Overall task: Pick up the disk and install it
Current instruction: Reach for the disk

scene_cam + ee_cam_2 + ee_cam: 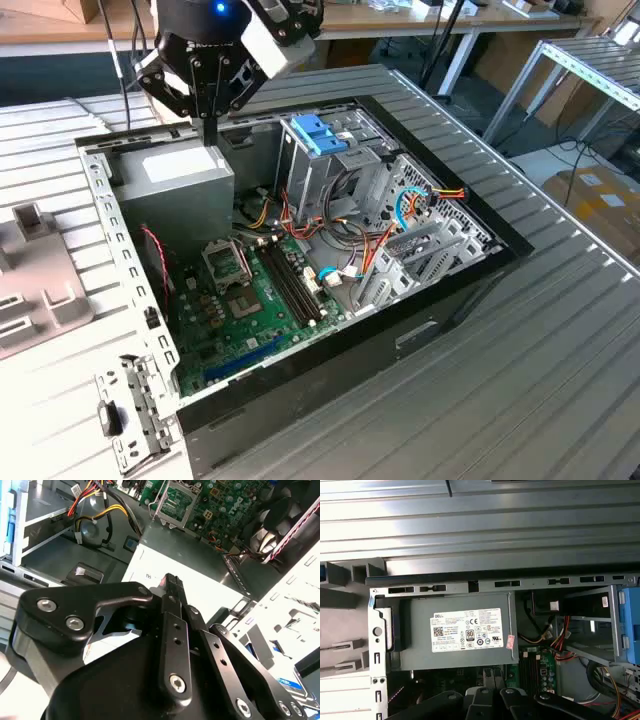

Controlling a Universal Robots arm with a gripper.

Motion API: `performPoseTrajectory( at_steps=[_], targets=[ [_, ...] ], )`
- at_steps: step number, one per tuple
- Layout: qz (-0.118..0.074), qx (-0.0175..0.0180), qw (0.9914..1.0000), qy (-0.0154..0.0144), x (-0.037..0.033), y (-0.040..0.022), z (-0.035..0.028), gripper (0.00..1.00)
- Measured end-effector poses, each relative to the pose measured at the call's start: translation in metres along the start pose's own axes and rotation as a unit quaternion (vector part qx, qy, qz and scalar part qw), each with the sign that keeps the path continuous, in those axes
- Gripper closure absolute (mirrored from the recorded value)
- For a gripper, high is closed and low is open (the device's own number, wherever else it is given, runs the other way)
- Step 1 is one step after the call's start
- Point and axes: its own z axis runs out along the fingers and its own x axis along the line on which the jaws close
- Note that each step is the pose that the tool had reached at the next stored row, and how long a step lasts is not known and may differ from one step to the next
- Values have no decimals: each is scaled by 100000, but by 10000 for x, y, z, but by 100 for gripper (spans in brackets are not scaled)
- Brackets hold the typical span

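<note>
Over the power supply (175, 185), at one corner of the open case (100, 215), hangs the gripper (210, 140), jaws closed together on nothing. The first wrist view shows the supply's white printed label (467, 630), with a small pink sticker (510, 641) at its corner. Inside the case are a green motherboard (250, 310), coloured cables (445, 192) and a metal cage (300, 180) topped by a blue bracket (320, 133). Where the disk lies I cannot tell.

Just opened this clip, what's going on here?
A robot arm's gripper hangs shut, holding nothing, over the power supply inside an open computer case. The drive cage with its blue bracket stands apart from the gripper, to the exterior view's right of it.
</note>
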Motion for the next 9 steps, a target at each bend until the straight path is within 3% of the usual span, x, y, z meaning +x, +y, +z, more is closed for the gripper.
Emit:
performPoseTrajectory(
  at_steps=[9],
  targets=[
    [1,1,100000,3,12,-1,0,89]
  ],
)
